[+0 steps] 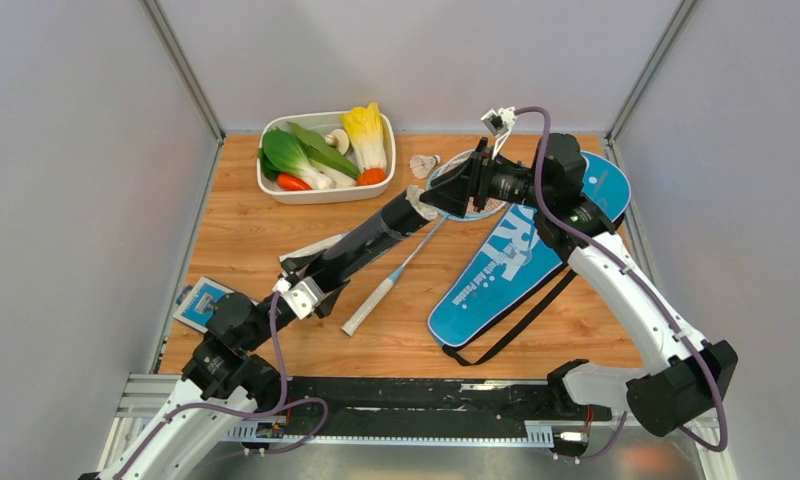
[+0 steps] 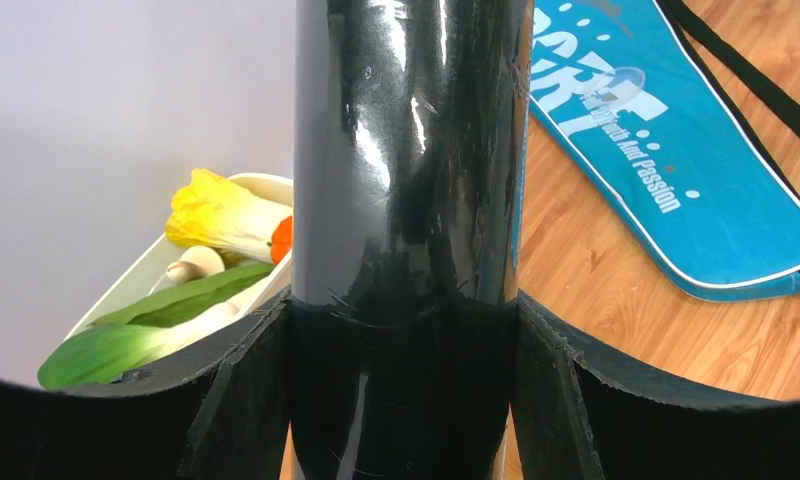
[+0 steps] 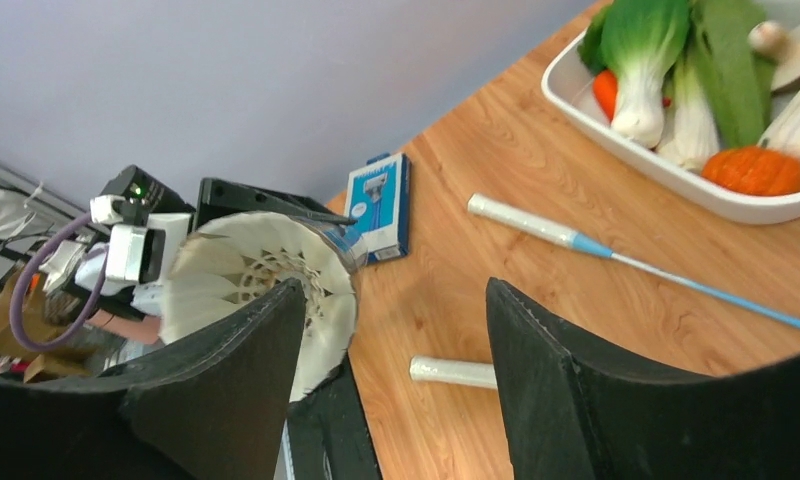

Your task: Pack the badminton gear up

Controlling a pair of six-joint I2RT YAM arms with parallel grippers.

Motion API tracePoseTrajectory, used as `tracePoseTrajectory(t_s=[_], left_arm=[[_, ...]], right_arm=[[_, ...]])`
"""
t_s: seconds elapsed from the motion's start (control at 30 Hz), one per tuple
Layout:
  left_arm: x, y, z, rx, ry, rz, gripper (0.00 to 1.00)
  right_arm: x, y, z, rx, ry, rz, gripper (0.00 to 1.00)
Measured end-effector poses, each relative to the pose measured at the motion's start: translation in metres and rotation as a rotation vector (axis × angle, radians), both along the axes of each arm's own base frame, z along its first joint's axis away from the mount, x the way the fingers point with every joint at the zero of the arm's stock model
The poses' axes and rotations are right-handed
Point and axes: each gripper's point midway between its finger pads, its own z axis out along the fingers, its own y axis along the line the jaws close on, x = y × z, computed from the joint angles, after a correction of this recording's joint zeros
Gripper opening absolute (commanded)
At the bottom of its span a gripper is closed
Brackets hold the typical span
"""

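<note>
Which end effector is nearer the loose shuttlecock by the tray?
Right. The right end effector is beside the shuttlecock, at the black tube mouth; the left end effector grips its near end.

White tray of toy vegetables; blue-and-white card, possibly a razor pack.

Left and right pincers both wide.

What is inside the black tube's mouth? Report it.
A white feather shuttlecock sits in the black tube's open end, skirt outward. Anything deeper is hidden behind it.
</note>
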Motion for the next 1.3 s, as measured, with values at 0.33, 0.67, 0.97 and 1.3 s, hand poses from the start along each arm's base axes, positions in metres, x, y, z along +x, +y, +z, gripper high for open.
tracePoseTrajectory(t_s=[0.33, 0.67, 0.97, 1.3], left_arm=[[-0.002, -0.003, -0.006, 0.013, 0.015, -0.018, 0.38], [0.0, -0.005, -0.013, 0.03, 0.039, -0.026, 0.38], [0.0, -0.003, -0.019, 0.043, 0.058, -0.017, 0.38], [0.002, 0.0, -0.019, 0.042, 0.057, 0.006, 0.37]], right_arm=[[-0.01, 0.018, -0.041, -0.061, 0.08, 0.222, 0.68], [-0.003, 0.024, -0.059, -0.079, 0.125, 0.254, 0.7], [-0.007, 0.046, -0.066, -0.099, 0.148, 0.3, 0.64], [0.007, 0.037, -0.065, -0.116, 0.16, 0.198, 0.74]])
